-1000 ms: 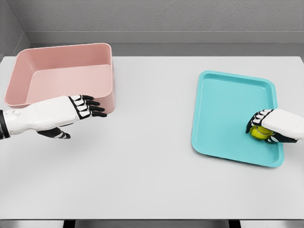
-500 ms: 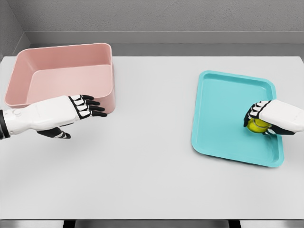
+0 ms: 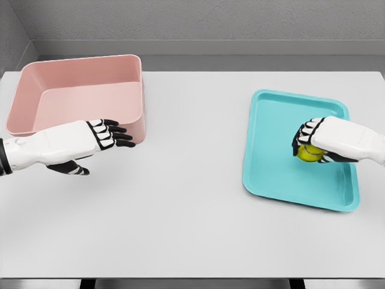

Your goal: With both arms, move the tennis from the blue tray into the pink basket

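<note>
Gripping the tennis ball (image 3: 308, 153) over the blue tray (image 3: 283, 174) at 3 o'clock, the right robot hand (image 3: 316, 144) stayed clenched on it while the left robot hand (image 3: 102, 139) hung loose by the pink basket (image 3: 78, 96) at 10 o'clock.

Left hand (image 3: 90, 144) at mid-left of frame, forearm entering from left edge, fingers extended and loosely spread, thumb below. Right hand (image 3: 316, 144) at mid-right, arm entering from right edge, fingers curled in a grasp.
</note>
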